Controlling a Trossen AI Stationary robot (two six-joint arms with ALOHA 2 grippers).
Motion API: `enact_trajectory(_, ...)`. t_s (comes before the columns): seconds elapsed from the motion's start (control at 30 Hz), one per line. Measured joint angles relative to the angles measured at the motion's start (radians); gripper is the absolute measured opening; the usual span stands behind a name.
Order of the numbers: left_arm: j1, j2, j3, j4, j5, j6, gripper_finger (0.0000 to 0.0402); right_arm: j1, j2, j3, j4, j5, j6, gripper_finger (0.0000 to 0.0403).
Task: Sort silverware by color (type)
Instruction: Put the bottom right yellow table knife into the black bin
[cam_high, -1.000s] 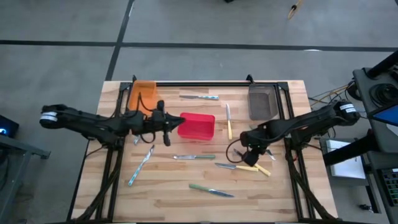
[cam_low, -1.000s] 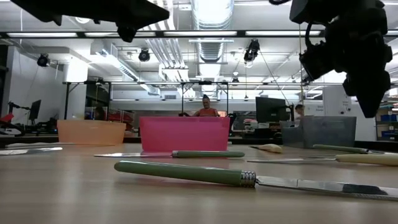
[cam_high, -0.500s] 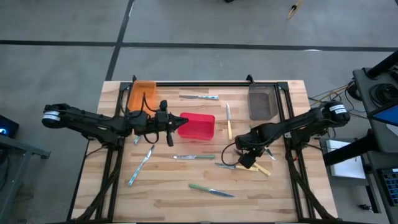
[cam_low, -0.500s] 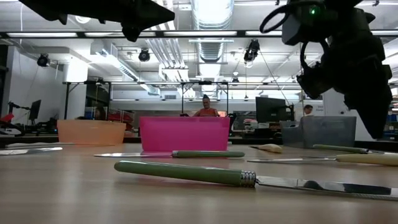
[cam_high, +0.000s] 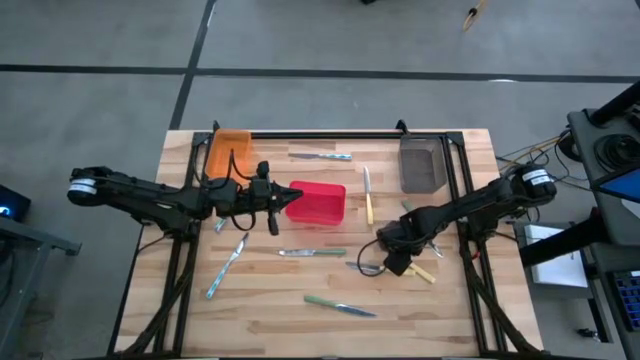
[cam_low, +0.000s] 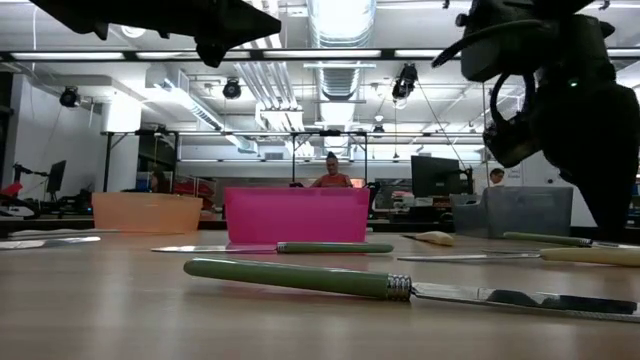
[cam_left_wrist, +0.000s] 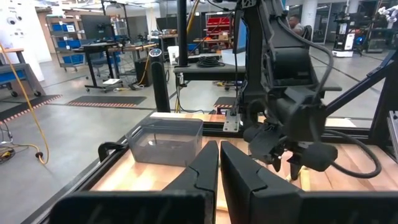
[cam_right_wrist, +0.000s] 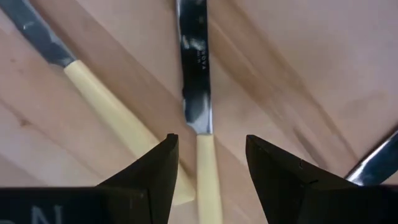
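Right claw (cam_right_wrist: 208, 163) is held apart, lowered straight over a yellow-handled knife (cam_right_wrist: 200, 130) on the desk (cam_high: 260, 300), with the handle lined up between the two fingers (cam_right_wrist: 152, 177); nothing is gripped yet. For a clean pick, the claw should be dropped until the fingertips reach the wood on both sides of the handle, then closed near the blade joint so the second yellow knife (cam_right_wrist: 93, 99) just beside it is not pinched as well. In the high view the right claw (cam_high: 395, 262) is seen right of and nearer the front edge than the red bin (cam_high: 318, 203), its arm stretched in low from the desk's right side with the wrist pitched down. Left claw (cam_left_wrist: 219, 163) is shut with nothing in it, hovering just left of the red bin. Remaining silverware is scattered around the red bin: a green knife (cam_high: 340, 306) toward the front, another green one (cam_high: 312, 252) just in front of the bin, blue-handled pieces (cam_high: 228, 265) to the front left.
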Motion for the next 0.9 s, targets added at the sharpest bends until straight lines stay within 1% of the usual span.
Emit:
enact_trajectory(0.07, 0.000, 0.000, 0.000, 0.000, 0.000, 0.000, 0.0000, 0.021, 0.000, 0.000, 0.000, 0.040, 0.018, 0.0177)
enact_trajectory(0.33, 0.000, 0.000, -0.001, 0.000, 0.000, 0.007, 0.0000, 0.085, 0.019, 0.000, -0.001, 0.121, 0.072, 0.0177)
enact_trajectory(0.5, 0.000, 0.000, -0.002, 0.000, 0.000, 0.008, 0.0000, 0.115, 0.070, 0.001, 0.002, 0.138, 0.080, 0.0177)
enact_trajectory(0.73, 0.000, 0.000, -0.002, 0.000, 0.000, 0.008, 0.0000, 0.123, 0.124, 0.012, -0.003, 0.180, 0.094, 0.0177)
enact_trajectory(0.9, 0.000, 0.000, -0.002, 0.000, 0.000, 0.008, 0.0000, 0.121, 0.118, 0.025, -0.002, 0.257, 0.145, 0.0173)
